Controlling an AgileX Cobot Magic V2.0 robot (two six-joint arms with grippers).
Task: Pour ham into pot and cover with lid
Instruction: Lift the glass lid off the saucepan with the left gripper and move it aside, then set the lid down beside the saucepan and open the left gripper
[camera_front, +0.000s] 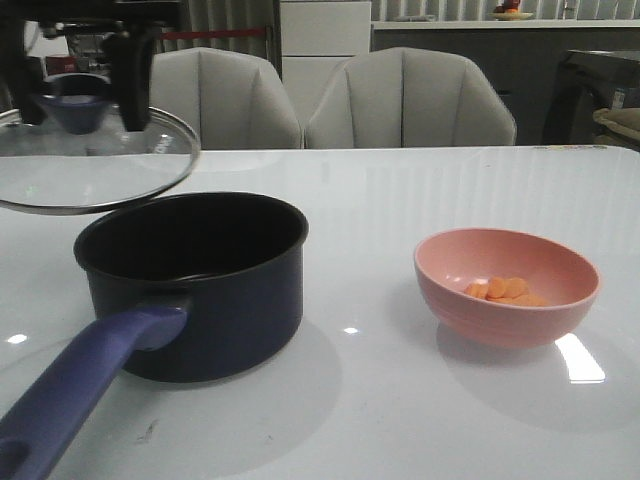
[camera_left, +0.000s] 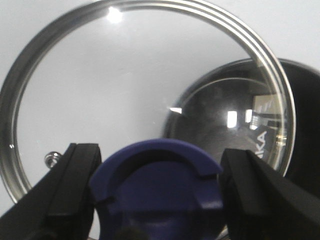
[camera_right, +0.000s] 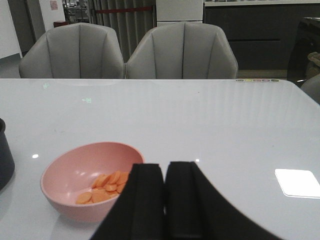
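We find the round clear glass lid with steel rim and purple-blue knob (camera_front: 85, 165) held in the air by the left gripper (camera_left: 157, 192), its black fingers (camera_left: 72, 192) pinching the flared knob from both sides. The lid hangs tilted above and to the left of the dark navy saucepan with black inside and long purple-blue handle (camera_front: 190, 285), overlapping much of the pot in the left wrist view. The pot stands open on the glossy white table (camera_front: 380, 420), with no ham visible inside it.

The thin round orange-pink ham slices (camera_front: 505, 290) lie in a small heap at the bottom of the pink bowl (camera_front: 507, 285), well apart from the pot to its right. The right gripper (camera_right: 165, 200) hovers near the bowl with its fingers pressed together, holding nothing.

In our judgement the glass lid is stiff, fairly heavy and fragile; the knob is the only sound hold, and a swing against the pot rim could chip it. The slices look light, limp and possibly sticky, so they may cling when tipped. The bowl appears light and smooth; we would take it by the rim wall, one finger inside, clear of the slices.
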